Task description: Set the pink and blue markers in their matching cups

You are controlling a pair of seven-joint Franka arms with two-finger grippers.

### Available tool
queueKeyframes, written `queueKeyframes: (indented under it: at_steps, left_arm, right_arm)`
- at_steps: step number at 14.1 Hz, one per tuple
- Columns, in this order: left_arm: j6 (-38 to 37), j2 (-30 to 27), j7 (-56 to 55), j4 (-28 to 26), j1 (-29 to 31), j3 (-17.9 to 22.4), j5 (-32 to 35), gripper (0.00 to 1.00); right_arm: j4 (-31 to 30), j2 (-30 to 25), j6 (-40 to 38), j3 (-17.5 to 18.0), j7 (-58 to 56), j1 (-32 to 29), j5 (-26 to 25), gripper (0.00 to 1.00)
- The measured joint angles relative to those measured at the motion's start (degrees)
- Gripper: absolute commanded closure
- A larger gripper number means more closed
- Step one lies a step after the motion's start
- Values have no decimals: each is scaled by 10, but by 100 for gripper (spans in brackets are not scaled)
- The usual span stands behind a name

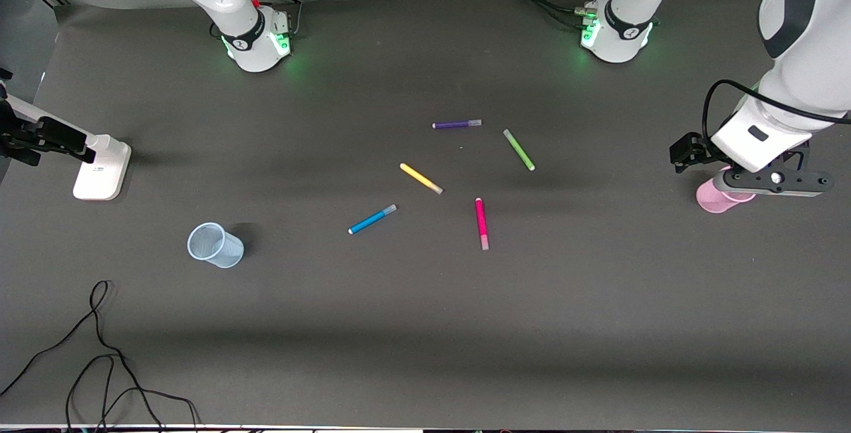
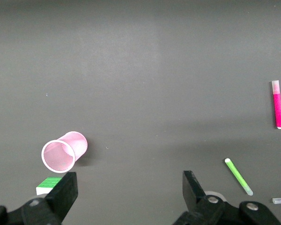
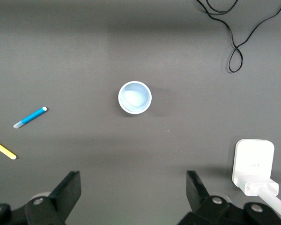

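Dark tabletop (image 1: 425,326): pink marker (image 1: 481,223) nr blue marker (image 1: 372,219) mid-table; I see left gripper (image 2: 129,187) spread wide over pink cup (image 2: 63,151), right gripper (image 3: 133,190) spread over blue cup (image 3: 135,97).

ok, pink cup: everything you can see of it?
The pink cup is small, translucent pale pink plastic, with a whitish rim, empty. It stands upright on the dark table at the left arm's end. The open left gripper hangs above it; nothing touches it. A green-and-white block lies beside it.
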Motion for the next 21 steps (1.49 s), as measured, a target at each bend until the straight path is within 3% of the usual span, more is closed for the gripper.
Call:
queueKeyframes:
  at_steps: [11, 15, 21]
  left_arm:
    - [-13, 1, 0, 0, -7, -4, -1, 0]
    - [-14, 1, 0, 0, -13, -5, -1, 0]
    - [-14, 1, 0, 0, -12, -1, -1, 0]
  right_arm:
    - [-1, 0, -2, 1, 29, 11, 0, 0]
    - [-6, 0, -12, 4, 181, 79, 0, 0]
    - [-24, 15, 4, 8, 518, 238, 0, 0]
